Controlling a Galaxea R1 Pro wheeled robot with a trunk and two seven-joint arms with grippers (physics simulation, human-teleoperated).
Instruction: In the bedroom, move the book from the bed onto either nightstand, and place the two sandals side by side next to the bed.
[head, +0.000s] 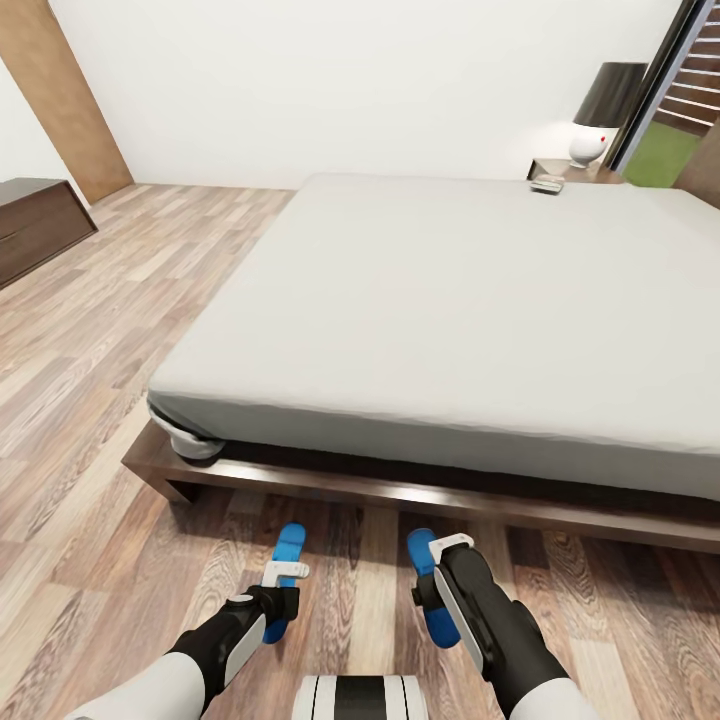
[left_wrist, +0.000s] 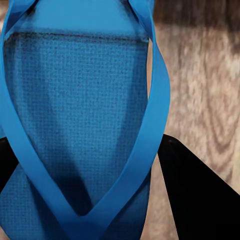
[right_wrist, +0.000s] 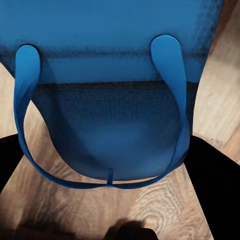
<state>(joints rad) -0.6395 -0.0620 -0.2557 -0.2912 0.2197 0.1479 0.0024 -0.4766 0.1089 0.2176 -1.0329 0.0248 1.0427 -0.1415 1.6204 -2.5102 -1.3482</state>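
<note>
Left sandal at floor, right one held up off it, by bed (head: 430, 300) foot edge, parallel, toes toward robot. Left end effector (head: 283, 574) over left sandal (head: 287, 550); right end effector (head: 444, 549) holding right sandal (head: 424, 560). Left pinching or spread: cannot tell. Book (head: 547, 184) apparently still on bed's far edge, by the nightstand (head: 590, 172), so it has yet to be moved.

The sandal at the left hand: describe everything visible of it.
The left sandal is a flat, bright blue flip-flop with a woven-textured footbed and thin smooth straps meeting in a V. It lies lengthwise on the wood-plank floor, toward the bed's dark base, its middle hidden under the left hand. Whether the fingers grip it cannot be told.
</note>
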